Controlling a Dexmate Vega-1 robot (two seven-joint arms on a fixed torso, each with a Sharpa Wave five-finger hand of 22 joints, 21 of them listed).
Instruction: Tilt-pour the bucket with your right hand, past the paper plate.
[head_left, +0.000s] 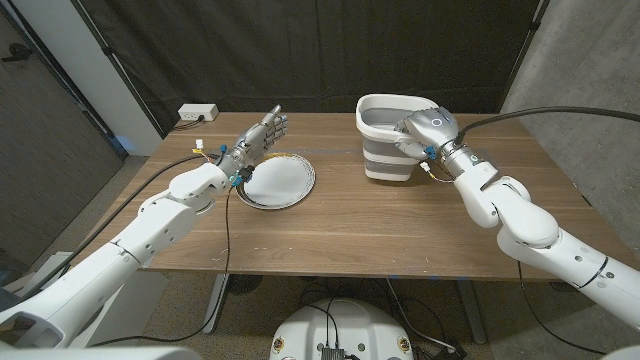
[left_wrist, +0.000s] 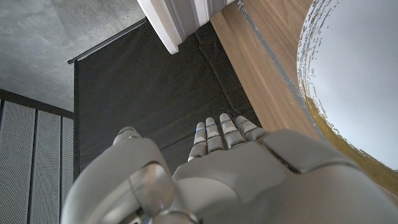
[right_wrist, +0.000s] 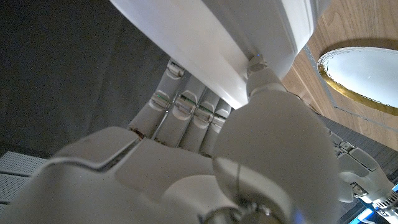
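Bucket (head_left: 387, 138): upright at the counter's (head_left: 400, 230) far edge, gripped at its near rim by the right hand (head_left: 422, 133). Paper plate (head_left: 277, 183): lies to the bucket's left, beside the open, empty left hand (head_left: 260, 137).

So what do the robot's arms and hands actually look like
Both arms are glossy white rounded shells with dark joint seams. Each robot hand, left and right, is silver-grey metal with segmented fingers. Thin black cables run along the forearms, with small coloured wires at the wrists.
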